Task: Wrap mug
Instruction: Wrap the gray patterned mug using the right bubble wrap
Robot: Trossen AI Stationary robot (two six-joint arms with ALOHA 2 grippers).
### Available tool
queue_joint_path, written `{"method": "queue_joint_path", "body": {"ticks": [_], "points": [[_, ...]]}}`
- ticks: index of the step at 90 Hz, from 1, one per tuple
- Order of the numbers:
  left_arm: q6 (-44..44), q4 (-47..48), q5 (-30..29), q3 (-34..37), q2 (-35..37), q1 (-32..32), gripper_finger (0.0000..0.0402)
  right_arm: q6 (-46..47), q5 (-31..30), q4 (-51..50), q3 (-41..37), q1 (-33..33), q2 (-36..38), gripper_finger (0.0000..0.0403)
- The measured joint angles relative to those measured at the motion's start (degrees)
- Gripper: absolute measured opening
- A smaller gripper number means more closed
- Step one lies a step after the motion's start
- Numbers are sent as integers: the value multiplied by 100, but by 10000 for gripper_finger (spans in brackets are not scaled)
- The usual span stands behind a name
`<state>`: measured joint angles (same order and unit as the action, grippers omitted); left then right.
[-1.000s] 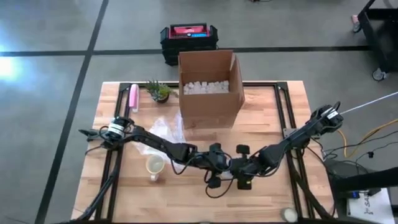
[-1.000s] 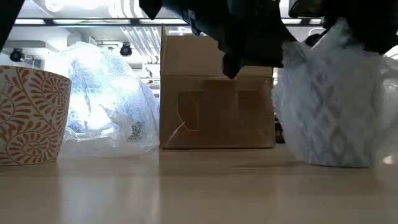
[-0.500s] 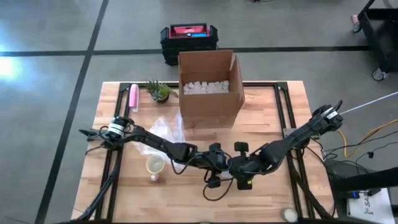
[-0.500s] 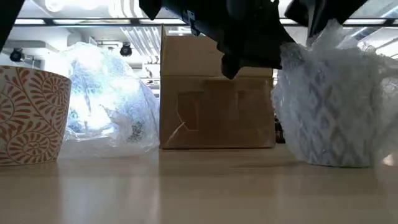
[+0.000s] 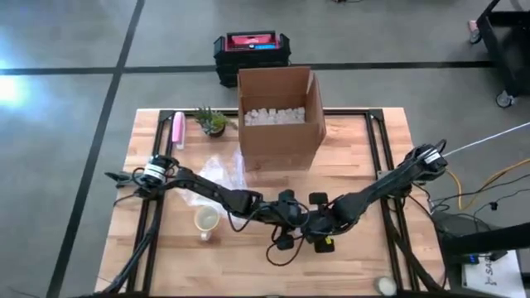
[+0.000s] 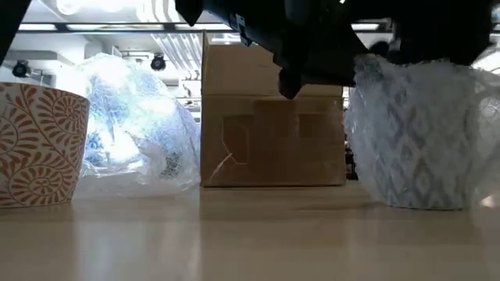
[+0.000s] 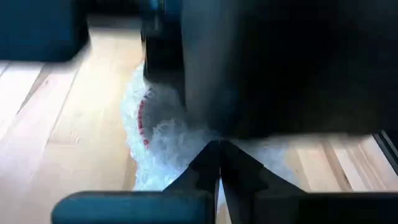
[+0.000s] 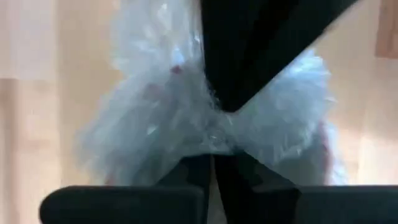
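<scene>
Pinching one bubble-wrapped mug (image 6: 422, 140), two claws, left (image 7: 217, 163) and right (image 8: 214, 146), meet.

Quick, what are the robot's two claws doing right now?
Left gripper: shut, pinching the bubble wrap over the mug.
Right gripper: shut on the same bubble wrap.

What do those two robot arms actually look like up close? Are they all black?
Mostly. Both arms are dark, slim, jointed links. The left arm has a pale silver ring near its base, the right arm a whitish fitting at its outer joint. Thin black cables loop off them. The left gripper and right gripper end in flat black fingers.
</scene>
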<state>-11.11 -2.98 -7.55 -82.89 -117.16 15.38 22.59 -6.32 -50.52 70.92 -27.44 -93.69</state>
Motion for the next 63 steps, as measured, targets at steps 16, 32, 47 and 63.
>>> {"method": "queue_joint_path", "body": {"ticks": [16,32,47,63], "points": [[2,34,13,11,-13,-2,0,75,-458,-4,97,8,464,7],[2,25,10,11,-9,1,0,59,-570,78,-25,7,296,7],[45,53,-1,28,-3,7,0,43,-610,381,-288,0,-108,7],[12,139,83,23,142,-3,0,35,-610,557,-396,22,-446,7]]}}
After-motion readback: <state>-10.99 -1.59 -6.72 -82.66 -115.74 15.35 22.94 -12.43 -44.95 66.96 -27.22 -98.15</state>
